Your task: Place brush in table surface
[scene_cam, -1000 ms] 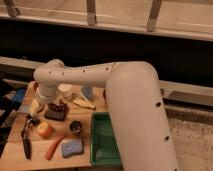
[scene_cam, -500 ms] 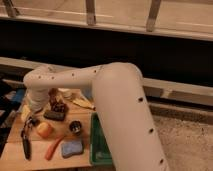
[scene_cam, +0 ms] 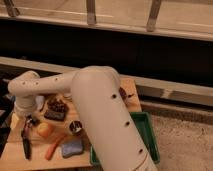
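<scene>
The brush is a slim black tool lying lengthwise near the left edge of the tan wooden table surface. My gripper hangs from the white arm above the brush's far end. It is open and well above it; it does not have hold of the brush. The arm covers much of the table's middle.
An orange fruit, an orange carrot and a blue sponge lie right of the brush. A dark dish of food and a small dark cup stand behind. A green tray sits at the right.
The arm has swung left and lowered, bringing the gripper from over the dark dish to above the brush's far end. The brush has not visibly moved.
</scene>
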`<act>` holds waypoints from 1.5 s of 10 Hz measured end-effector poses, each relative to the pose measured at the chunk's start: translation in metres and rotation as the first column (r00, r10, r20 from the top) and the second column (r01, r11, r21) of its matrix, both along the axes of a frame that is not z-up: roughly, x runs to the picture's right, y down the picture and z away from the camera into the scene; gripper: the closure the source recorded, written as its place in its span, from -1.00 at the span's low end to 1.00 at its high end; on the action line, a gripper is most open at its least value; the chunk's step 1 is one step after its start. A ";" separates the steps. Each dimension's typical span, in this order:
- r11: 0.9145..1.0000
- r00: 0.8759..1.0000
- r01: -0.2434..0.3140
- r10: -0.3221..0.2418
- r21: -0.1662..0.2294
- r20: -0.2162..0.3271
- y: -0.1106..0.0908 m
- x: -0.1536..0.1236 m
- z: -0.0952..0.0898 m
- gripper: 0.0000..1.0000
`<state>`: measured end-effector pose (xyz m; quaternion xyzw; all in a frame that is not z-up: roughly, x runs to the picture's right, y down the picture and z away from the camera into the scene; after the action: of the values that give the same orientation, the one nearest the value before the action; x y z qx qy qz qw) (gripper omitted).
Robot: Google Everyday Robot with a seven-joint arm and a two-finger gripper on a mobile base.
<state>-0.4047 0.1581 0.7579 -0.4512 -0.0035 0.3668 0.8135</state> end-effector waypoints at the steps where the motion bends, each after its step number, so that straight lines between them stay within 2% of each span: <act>1: 1.000 1.000 0.001 -0.001 0.000 0.001 0.001 -0.001 0.000 -0.60; 5: 1.000 1.000 0.004 -0.004 0.005 0.000 -0.001 -0.001 0.000 -0.60; 8: 0.997 0.997 0.072 -0.071 0.026 -0.017 0.007 -0.021 -0.002 -0.60; 10: 0.997 0.997 0.072 -0.072 0.013 -0.014 0.015 -0.022 0.000 -0.60; 15: 0.996 0.998 0.065 -0.065 -0.055 -0.016 0.050 -0.023 0.002 -0.60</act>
<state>-0.4273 0.2085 0.7603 -0.4699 0.0283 0.3441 0.8124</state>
